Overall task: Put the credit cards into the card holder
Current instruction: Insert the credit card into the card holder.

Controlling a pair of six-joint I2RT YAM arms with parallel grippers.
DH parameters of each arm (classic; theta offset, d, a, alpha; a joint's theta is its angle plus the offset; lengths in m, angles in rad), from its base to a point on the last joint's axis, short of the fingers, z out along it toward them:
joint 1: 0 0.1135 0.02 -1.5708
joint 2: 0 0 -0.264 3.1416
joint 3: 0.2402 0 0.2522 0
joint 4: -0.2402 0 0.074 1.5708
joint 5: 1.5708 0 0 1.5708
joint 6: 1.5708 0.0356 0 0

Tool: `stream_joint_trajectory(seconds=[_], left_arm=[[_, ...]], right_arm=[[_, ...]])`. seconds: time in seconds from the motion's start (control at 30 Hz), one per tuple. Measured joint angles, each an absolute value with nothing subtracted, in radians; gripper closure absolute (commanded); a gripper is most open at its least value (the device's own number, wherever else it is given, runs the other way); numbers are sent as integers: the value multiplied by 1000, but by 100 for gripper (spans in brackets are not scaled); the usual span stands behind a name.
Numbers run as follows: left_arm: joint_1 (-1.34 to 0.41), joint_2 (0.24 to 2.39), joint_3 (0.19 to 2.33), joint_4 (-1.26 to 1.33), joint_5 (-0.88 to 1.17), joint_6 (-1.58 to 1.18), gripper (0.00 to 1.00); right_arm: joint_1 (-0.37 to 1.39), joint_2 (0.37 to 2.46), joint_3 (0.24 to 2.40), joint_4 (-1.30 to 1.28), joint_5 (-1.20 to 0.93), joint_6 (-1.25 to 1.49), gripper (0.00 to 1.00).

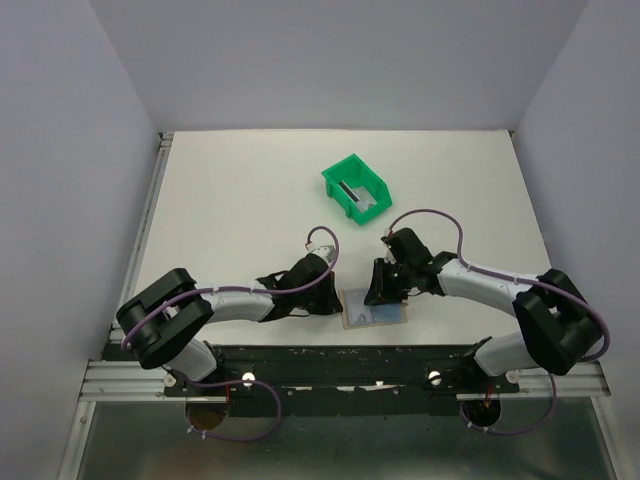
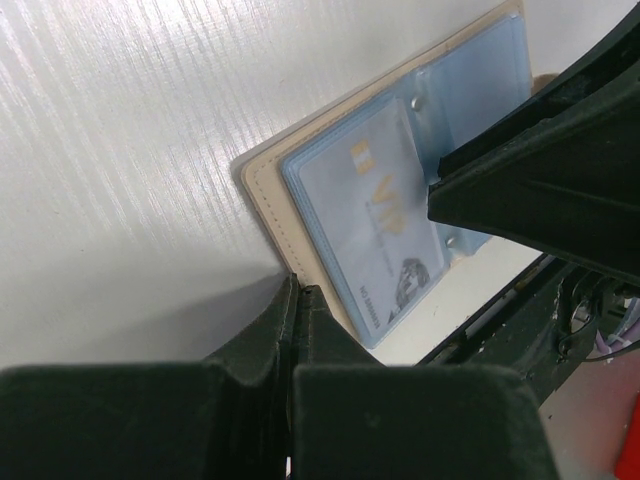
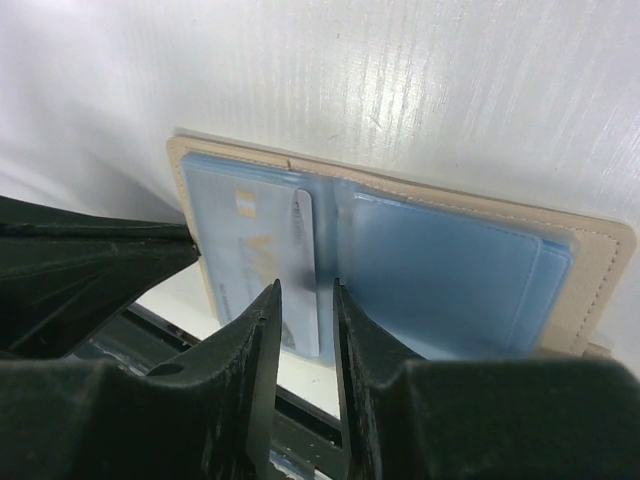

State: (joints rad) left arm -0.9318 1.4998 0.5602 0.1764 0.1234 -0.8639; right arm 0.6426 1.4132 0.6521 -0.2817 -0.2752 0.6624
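Observation:
The tan card holder [image 1: 375, 310] lies open near the table's front edge, pale blue side up. A silver-grey card [image 2: 375, 215] with printed marks sits in its left half, and also shows in the right wrist view [image 3: 245, 250]. My left gripper [image 2: 297, 292] is shut, with its tips at the holder's tan left edge [image 2: 262, 185]. My right gripper [image 3: 305, 290] is narrowly open just above the holder's middle fold, over the card's right edge, with nothing clamped. Another grey card [image 1: 352, 190] with a dark stripe lies in the green bin.
The green plastic bin [image 1: 372, 180] stands at the middle back of the white table. Both grippers [image 1: 325, 298] [image 1: 385, 290] flank the holder closely. The table's front edge and black rail [image 1: 380, 352] are just in front of the holder.

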Motion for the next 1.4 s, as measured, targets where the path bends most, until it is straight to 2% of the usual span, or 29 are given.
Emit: stream_joint_trajectory(seconds=[0.93,1.07,1.2,1.4], left_arm=[[-931,1517,594,134,123,-857,100],[-932,1517,595,133,122,-857,100],[-932,1509,599,111,112,-852,100],[-924,1444,623,-13,75,-830,94]], right_arm=[[640,1464,636,-171,-339,633,63],[643,1408,636,-211,-293,627,61],[643,1312,636,-251,-228,622,53],[643,1171,637,-299,-126,620,51]])
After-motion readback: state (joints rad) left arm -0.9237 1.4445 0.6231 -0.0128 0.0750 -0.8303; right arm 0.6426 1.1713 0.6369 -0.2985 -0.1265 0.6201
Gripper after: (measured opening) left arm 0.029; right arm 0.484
